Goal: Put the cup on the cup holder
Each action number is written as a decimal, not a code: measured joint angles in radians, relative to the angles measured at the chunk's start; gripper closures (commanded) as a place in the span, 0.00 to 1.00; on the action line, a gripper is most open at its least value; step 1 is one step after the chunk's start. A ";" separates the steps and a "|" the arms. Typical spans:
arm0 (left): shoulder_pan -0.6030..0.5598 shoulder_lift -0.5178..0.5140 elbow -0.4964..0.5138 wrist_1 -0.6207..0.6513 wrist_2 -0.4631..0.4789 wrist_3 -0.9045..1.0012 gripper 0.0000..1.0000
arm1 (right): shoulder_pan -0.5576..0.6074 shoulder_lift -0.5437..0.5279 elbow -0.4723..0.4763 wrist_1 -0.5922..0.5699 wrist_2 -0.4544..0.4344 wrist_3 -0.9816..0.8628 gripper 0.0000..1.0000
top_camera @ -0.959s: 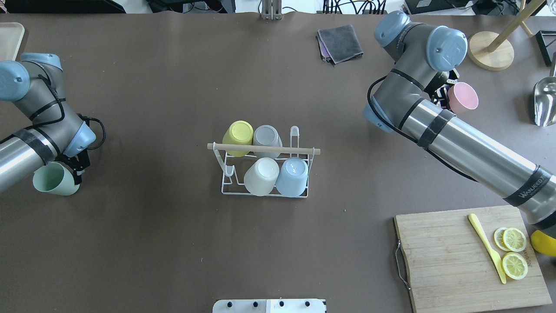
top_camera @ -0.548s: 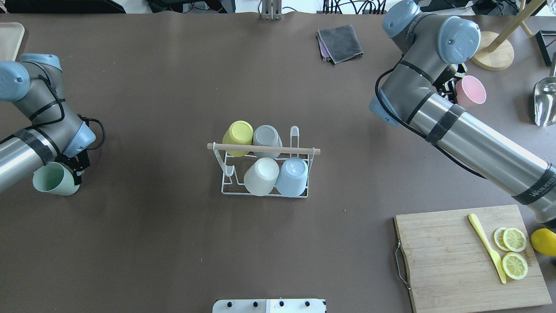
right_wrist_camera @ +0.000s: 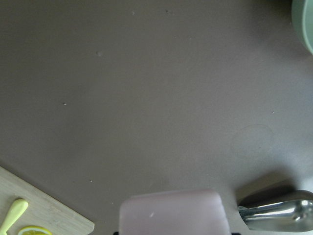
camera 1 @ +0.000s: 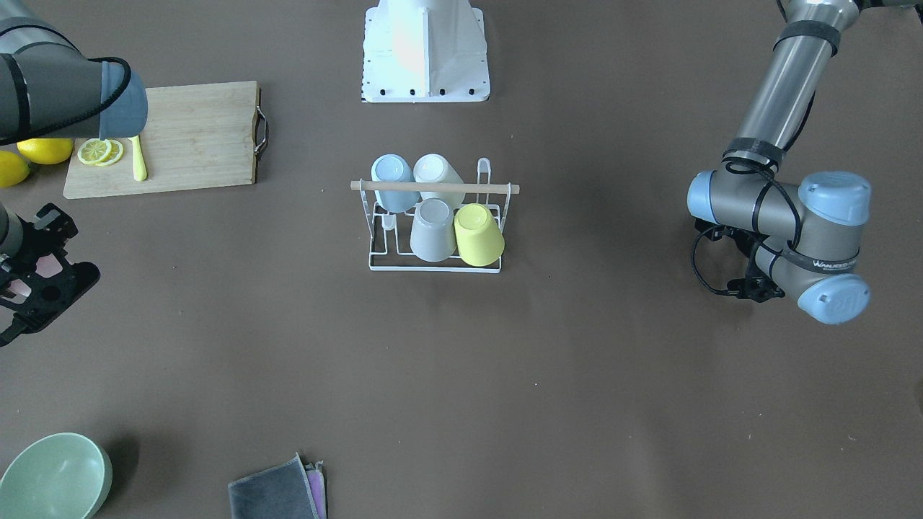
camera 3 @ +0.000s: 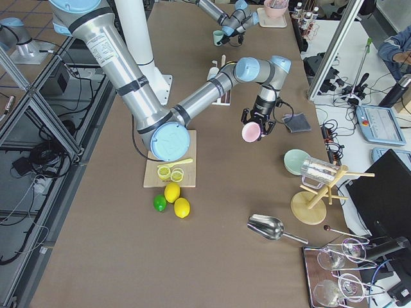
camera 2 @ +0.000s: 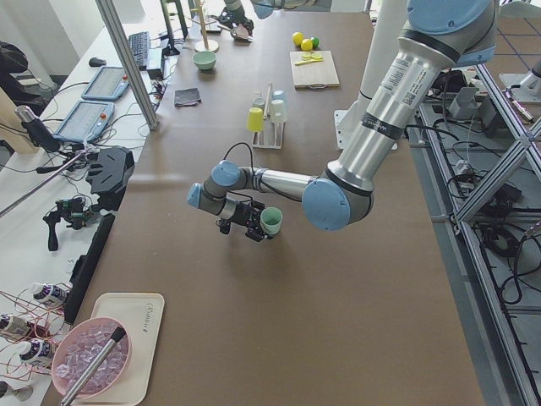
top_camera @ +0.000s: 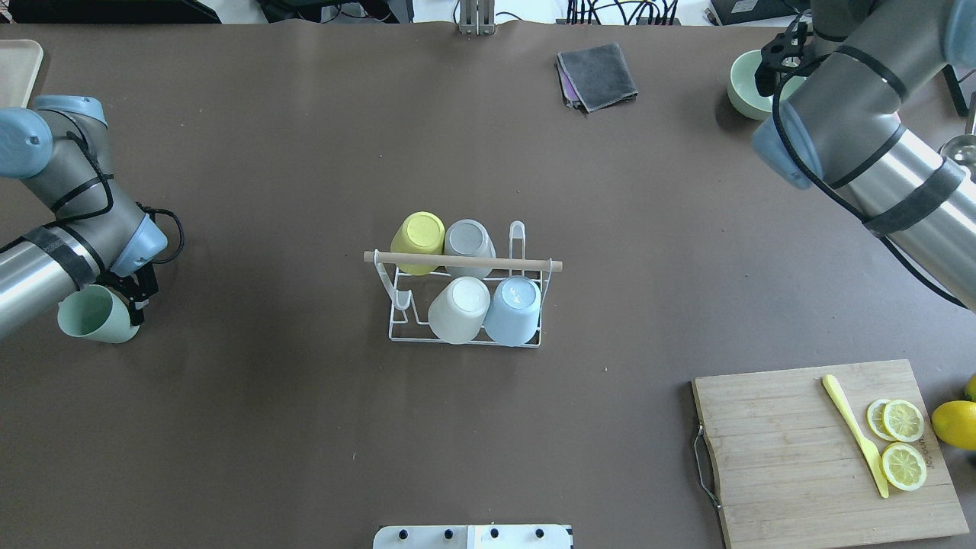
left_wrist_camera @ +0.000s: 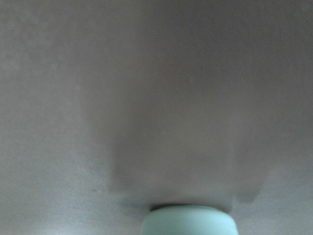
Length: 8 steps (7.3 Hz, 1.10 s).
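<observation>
The white wire cup holder with a wooden rod stands mid-table and also shows in the front view. It holds several upturned cups: yellow, grey, white and blue. My left gripper is open at a pale green cup at the left, just above the table. The green cup also shows in the left wrist view. My right gripper is shut on a pink cup at the far right, well away from the holder. The right arm hides that cup in the overhead view.
A wooden cutting board with lemon slices and a yellow knife lies at the near right, with lemons beside it. A grey cloth and a green bowl lie at the far side. A metal scoop is near the pink cup.
My right arm has lifted higher with the pink cup, uncovering the green bowl. The left arm and green cup have not moved.
</observation>
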 measured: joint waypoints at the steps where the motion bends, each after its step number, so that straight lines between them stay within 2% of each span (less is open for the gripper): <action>1: 0.000 -0.001 0.000 0.003 -0.002 0.000 0.02 | 0.024 -0.030 0.055 0.027 0.087 0.055 1.00; 3: 0.004 -0.001 0.000 0.012 -0.004 -0.001 0.02 | 0.047 -0.101 0.112 0.184 0.215 0.109 1.00; 5: 0.008 -0.002 0.000 0.014 -0.005 -0.001 0.05 | 0.062 -0.152 0.114 0.325 0.331 0.134 1.00; 6: 0.009 -0.002 0.000 0.014 -0.006 -0.001 0.31 | 0.064 -0.171 0.093 0.422 0.373 0.138 1.00; 7: 0.010 -0.002 0.000 0.014 -0.006 -0.001 0.71 | 0.064 -0.185 0.065 0.531 0.397 0.142 1.00; 8: 0.011 -0.002 0.000 0.014 -0.006 0.000 0.93 | 0.064 -0.195 0.041 0.635 0.409 0.141 1.00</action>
